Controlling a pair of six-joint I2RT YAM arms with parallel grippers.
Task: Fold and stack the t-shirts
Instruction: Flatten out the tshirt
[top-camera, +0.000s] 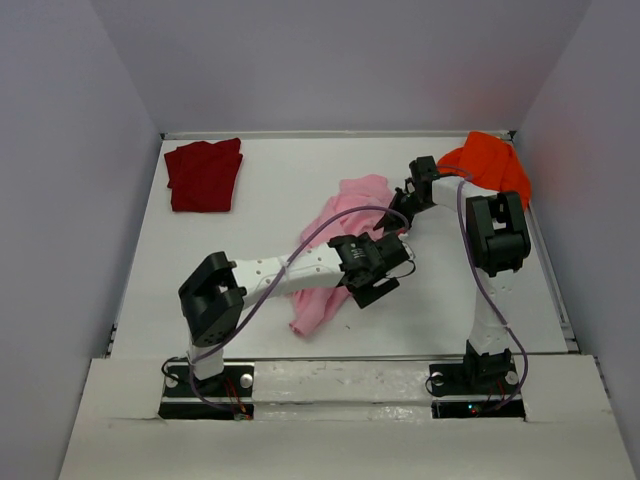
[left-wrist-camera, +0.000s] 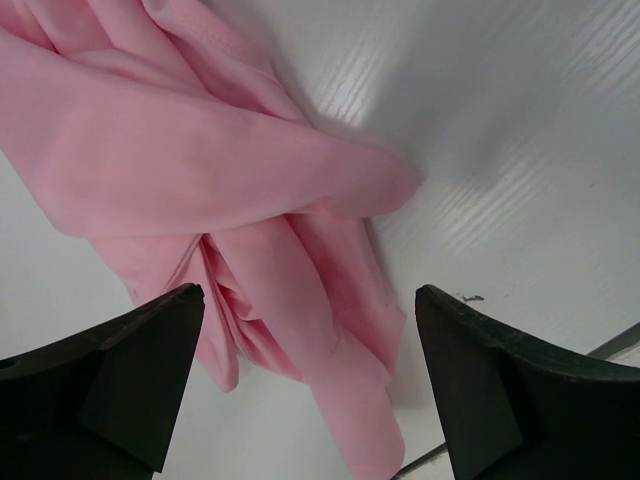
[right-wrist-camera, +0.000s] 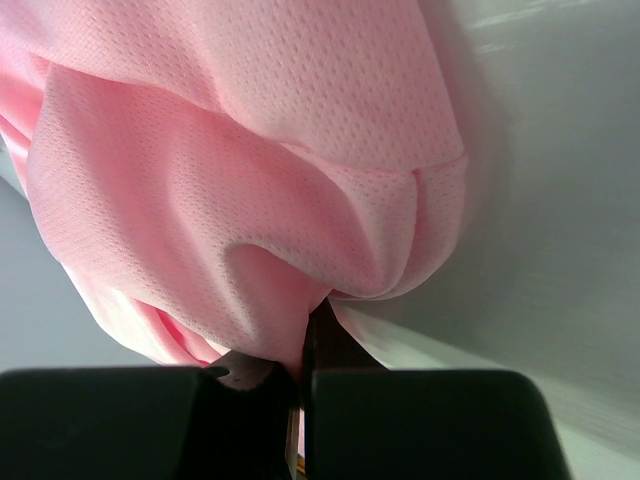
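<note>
The light pink t-shirt (top-camera: 335, 225) lies bunched in a long crumpled strip across the middle of the table. My right gripper (top-camera: 396, 218) is at its far right end, shut on a fold of the pink mesh cloth (right-wrist-camera: 250, 170), which is pinched between the closed fingers (right-wrist-camera: 305, 345). My left gripper (top-camera: 372, 283) hovers beside the strip's middle, open wide. Between its two fingertips (left-wrist-camera: 310, 292) shows the shirt's near tail (left-wrist-camera: 200, 170), untouched. The dark red t-shirt (top-camera: 205, 175) lies folded at the back left. The orange t-shirt (top-camera: 490, 165) sits heaped at the back right corner.
White table (top-camera: 270, 200) boxed in by grey walls on three sides, with a raised rim along the near edge (top-camera: 340, 358). The right arm's upper link (top-camera: 497, 235) stands close to the orange shirt. Purple cables loop from both arms.
</note>
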